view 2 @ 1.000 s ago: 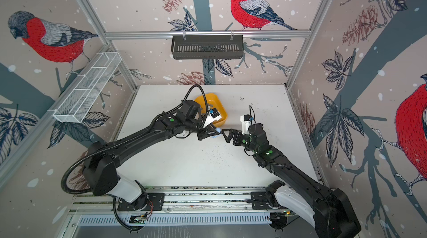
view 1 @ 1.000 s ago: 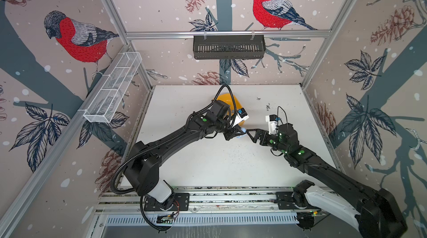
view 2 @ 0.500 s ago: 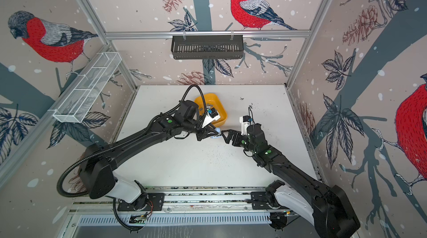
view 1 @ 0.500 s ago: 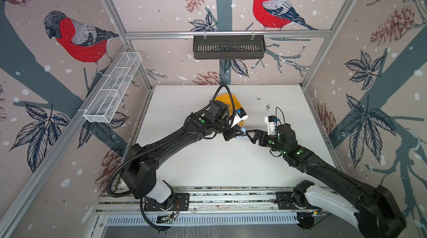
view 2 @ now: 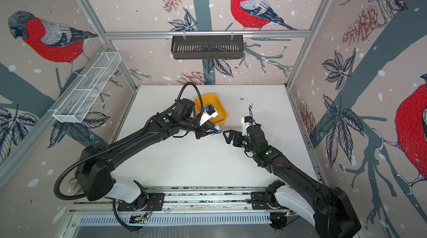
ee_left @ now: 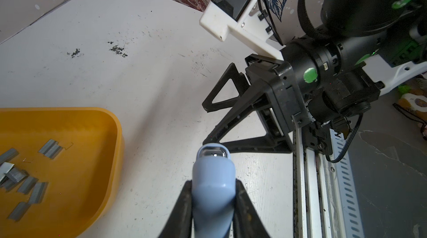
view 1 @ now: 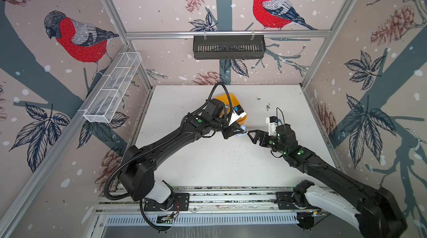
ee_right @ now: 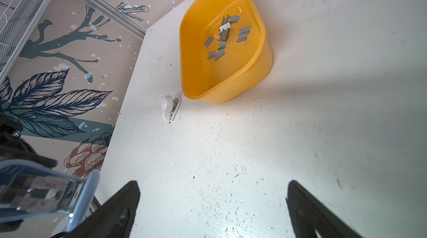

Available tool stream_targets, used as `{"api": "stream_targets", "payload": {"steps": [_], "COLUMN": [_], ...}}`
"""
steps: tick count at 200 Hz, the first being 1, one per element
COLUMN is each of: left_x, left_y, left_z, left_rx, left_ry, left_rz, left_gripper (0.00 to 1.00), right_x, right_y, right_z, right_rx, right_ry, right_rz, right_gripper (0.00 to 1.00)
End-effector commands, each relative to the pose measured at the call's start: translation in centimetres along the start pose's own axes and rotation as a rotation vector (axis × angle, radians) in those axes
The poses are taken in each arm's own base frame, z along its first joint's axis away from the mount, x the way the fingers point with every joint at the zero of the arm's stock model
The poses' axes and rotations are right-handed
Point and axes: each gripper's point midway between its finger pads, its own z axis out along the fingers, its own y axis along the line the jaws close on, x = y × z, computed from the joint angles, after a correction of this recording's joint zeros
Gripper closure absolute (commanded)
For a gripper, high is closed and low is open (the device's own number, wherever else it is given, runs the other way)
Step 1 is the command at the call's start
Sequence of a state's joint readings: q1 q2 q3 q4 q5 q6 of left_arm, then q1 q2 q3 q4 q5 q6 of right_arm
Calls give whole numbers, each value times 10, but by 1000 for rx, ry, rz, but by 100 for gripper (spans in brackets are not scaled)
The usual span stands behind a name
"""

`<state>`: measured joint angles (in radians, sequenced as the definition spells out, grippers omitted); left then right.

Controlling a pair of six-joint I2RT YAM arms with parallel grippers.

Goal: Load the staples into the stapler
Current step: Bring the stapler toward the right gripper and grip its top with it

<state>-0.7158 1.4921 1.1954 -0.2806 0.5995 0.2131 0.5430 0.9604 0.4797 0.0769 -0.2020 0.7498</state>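
Here the left pincer (ee_left: 213, 204) clamped narrowly on the pale-blue plastic stapler (ee_left: 213, 172), its long axis aimed at the wide-open right pincer (ee_right: 212, 186) just off its nose; the small grey metal staples (ee_right: 221, 38) lay in a yellow plastic tub (ee_right: 254, 75) beside the left pincer

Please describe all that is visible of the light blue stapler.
The light blue stapler looks like glossy plastic, with a rounded nose ending in a clear, shiny window. The left gripper, shut on its sides, holds it over the white table. Its nose is near the open right gripper; contact is unclear.
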Motion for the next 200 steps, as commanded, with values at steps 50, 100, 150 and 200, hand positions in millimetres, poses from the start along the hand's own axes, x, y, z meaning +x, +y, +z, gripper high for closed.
{"api": "stream_targets", "payload": {"steps": [50,100,150,200], "left_x": [-5,-6,-7,-14], "left_y": [-1,-2,-3,-6], "left_z": [1,1,-1,-6], "left_rx": [17,24,21,27], "left_ry": [-22,-26,-29,-55], "left_rz": [28,29,32,34], "left_gripper": [93,93,93,93], "right_x": [-35,-32,-23,-10], "right_y": [38,53,55,25], "right_z": [-26,-19,-8,-1], "right_rx": [-108,-187,-204,-83], "right_ry": [-107,-55,-1,25], "right_rz": [-84,-76,-73,-52], "right_gripper": [0,0,0,0]}}
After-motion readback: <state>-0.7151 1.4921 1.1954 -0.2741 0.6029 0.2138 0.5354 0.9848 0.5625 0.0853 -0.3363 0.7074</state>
